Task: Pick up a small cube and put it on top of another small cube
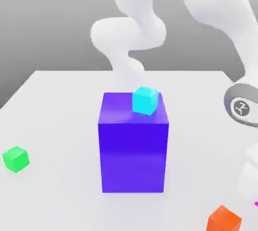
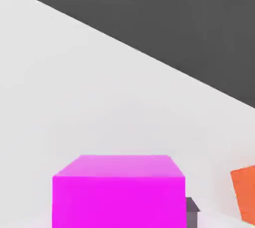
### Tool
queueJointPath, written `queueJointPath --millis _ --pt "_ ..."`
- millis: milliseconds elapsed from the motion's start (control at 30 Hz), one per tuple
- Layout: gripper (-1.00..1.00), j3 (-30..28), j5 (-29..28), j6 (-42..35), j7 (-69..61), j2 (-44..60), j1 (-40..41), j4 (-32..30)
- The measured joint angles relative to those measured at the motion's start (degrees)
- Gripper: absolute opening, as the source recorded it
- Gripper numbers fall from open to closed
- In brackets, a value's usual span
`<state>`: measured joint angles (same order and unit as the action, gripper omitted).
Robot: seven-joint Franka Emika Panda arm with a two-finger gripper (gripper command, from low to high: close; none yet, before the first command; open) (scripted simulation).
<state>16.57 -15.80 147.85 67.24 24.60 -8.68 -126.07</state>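
Note:
A magenta cube [image 2: 118, 192] sits close under the hand in the hand view, held up off the white table [image 2: 74, 97]. My gripper [image 2: 119, 222] is around it, and a dark finger [image 2: 192, 213] lies flush against the cube's side, so the jaws are shut on it. In the exterior view a sliver of the magenta cube [image 1: 256, 204] shows at the right edge, below the white arm [image 1: 249, 172]. A small cyan cube [image 1: 145, 100] rests on top of a large blue block [image 1: 133, 144]. An orange cube [image 1: 223, 219] lies near the front right, close beside the magenta one [image 2: 245, 192].
A green cube [image 1: 15, 158] lies at the exterior view's left. The tall blue block stands mid-table, to the left of the arm. The table's far edge [image 2: 149, 55] meets a dark background.

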Motion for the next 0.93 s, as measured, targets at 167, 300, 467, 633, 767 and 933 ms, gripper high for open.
queueJointPath --millis 167,300,467,633,767,933 --pt "-1.0 -6.58 3.03 0.74 4.22 -4.45 6.5 -4.99" --pt "-1.0 -12.03 5.51 1.6 7.81 -8.37 11.83 -9.46" --pt "-1.0 -19.72 8.83 2.89 12.92 -13.99 19.08 -15.74" --pt "-1.0 -28.08 12.18 4.21 18.54 -19.92 28.37 -22.1" --pt "-1.0 -33.08 19.69 8.59 19.83 -17.35 38.77 -23.56" --pt "1.0 -32.2 24.89 12.47 17.88 -12.93 41.79 -23.2"
